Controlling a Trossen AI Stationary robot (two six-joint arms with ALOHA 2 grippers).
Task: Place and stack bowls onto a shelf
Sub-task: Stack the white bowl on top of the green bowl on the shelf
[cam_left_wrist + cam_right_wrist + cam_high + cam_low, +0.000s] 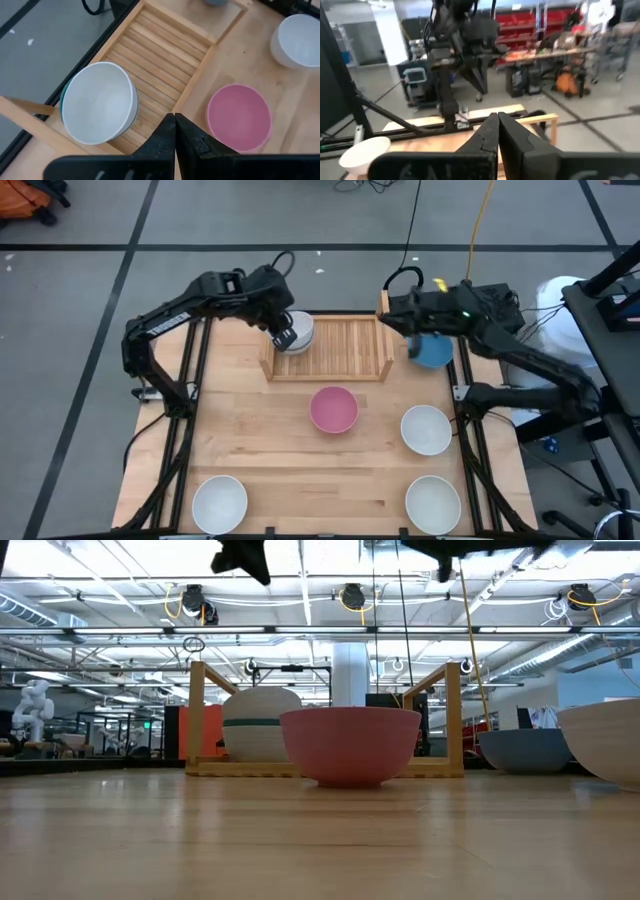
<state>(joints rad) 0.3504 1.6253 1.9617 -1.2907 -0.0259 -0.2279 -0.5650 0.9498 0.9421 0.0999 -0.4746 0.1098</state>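
The shelf (335,352) stands at the table's far middle. On its left end sits a stack of bowls (97,102), a white one nested in a teal one (260,723). My left gripper (284,337) hovers shut above that stack, its fingertips (174,122) touching nothing. A blue bowl (435,354) rests on the table just right of the shelf, partly under my right arm. My right gripper (393,318) is shut, pointing level over the shelf's right side board, holding nothing (497,122). A pink bowl (333,409) sits in front of the shelf.
White bowls stand on the table at the right (426,429), near right (433,503) and near left (219,503). The shelf's upright side boards (197,715) (455,715) flank its slatted base. Bare slats lie right of the stack.
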